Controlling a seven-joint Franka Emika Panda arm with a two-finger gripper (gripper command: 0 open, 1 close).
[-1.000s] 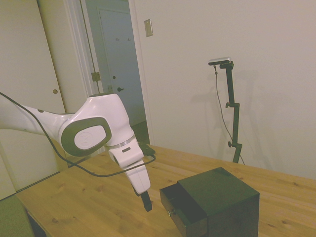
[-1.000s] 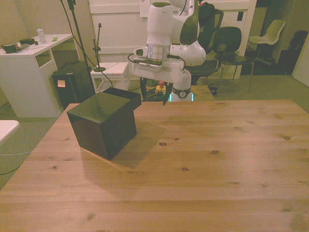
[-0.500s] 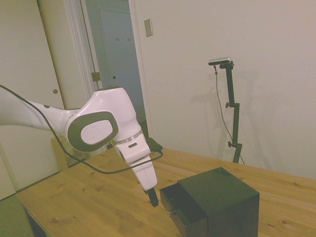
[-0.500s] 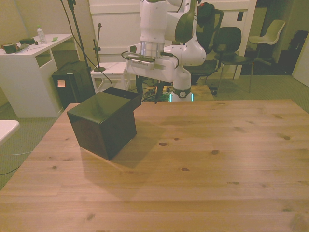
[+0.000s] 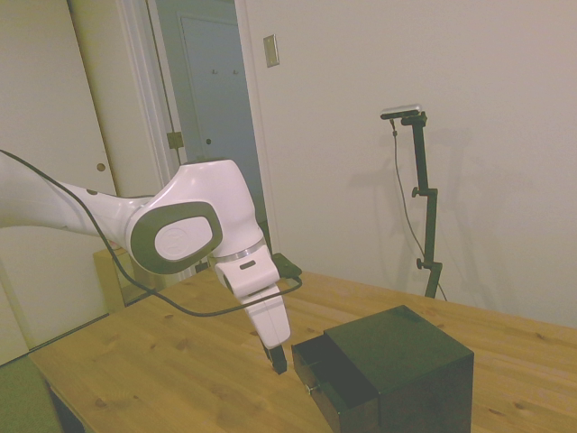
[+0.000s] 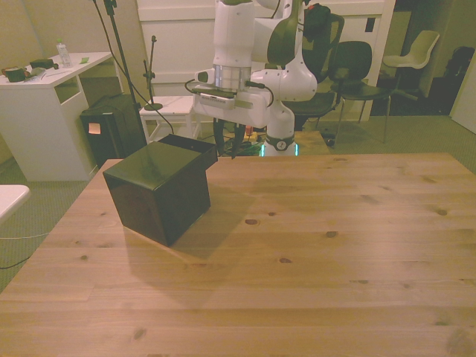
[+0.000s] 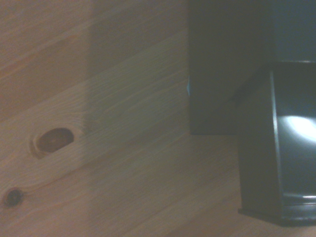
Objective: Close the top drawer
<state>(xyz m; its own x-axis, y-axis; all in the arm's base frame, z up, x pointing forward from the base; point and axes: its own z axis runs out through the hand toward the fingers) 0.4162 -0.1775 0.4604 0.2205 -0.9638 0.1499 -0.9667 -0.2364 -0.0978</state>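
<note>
The top drawer (image 5: 323,368) juts out of the cabinet (image 5: 401,372) on the table (image 5: 162,374). The gripper (image 5: 279,360) hangs just beside its front, fingers half open with nothing between them, seemingly lined up to shove it in.

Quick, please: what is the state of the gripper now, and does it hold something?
Gripper: empty, beside the front of the open top drawer; half open.

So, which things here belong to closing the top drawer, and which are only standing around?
Job: top drawer, pulled out of the cabinet; end effector beside its front.

Not involved: table, white desk, chairs, door.
</note>
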